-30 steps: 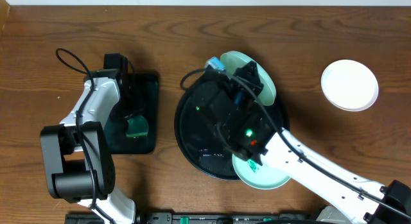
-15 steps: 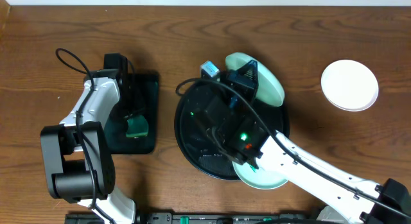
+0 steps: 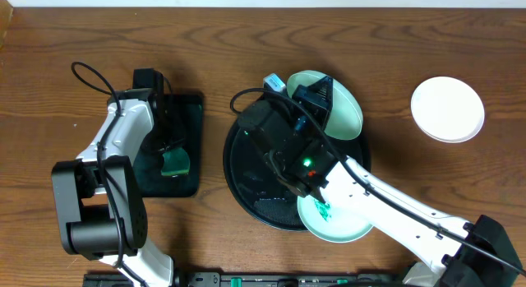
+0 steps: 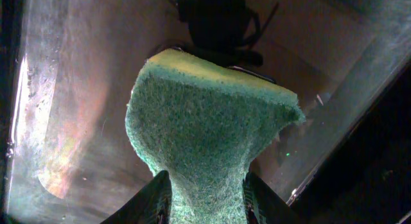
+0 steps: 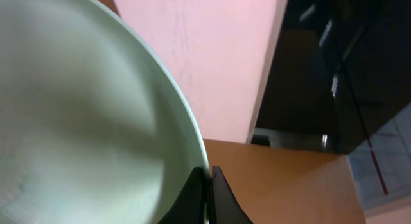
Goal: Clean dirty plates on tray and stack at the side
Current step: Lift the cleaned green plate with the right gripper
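Left arm [image 3: 115, 135] stands folded well to the left of the tray [image 3: 246, 184], its wrist turned downward and the left gripper [image 4: 205, 201] clamped with both fingers pressed into a sponge [image 4: 212, 121]. Right arm [image 3: 386, 206] comes in from beyond the tray's near right edge, white forearm slanting across the tray, wrist above the tray's middle. At the tray's far rim, the right gripper [image 5: 209, 185] pinches the edge of a mint green plate [image 5: 83, 121], jaws nearly together.

Wooden table [image 3: 394, 40] bears round black tray [image 3: 238, 184], rectangular tray [image 3: 191, 106] and white plate [image 3: 447, 108].
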Controlling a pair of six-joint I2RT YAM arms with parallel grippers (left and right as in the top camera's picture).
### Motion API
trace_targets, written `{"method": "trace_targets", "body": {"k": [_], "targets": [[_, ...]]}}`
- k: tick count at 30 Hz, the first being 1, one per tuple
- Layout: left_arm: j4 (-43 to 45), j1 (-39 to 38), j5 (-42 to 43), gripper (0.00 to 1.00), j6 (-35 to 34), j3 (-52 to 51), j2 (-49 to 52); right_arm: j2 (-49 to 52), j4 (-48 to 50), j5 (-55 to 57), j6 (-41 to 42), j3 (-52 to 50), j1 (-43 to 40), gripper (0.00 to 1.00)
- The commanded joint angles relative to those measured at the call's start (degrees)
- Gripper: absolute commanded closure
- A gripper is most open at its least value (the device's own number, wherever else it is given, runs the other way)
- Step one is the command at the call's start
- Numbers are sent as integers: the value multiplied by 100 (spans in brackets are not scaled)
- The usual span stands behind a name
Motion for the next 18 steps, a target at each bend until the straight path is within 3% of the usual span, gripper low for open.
{"method": "trace_targets", "body": {"k": [1,5,8,12,16,18], "targets": [[9,-2,37,62,52,101,-42,-9,90,0,236,15,122,99],[-42,-2,37,62,52,101,-42,57,173,286,260,15,155,99],[-11,-2,39,62,52,101,-42,55,63,-236,577,15,96,99],[-33,-2,39,62,52,101,-42,74,199,365,450,17,188,99],[-11,-2,39,62,52,101,-42,70,15,-404,833,15,15,99],[-63,-2,39,62,52,101,-42,81,33,94,796,17,-2,99]]}}
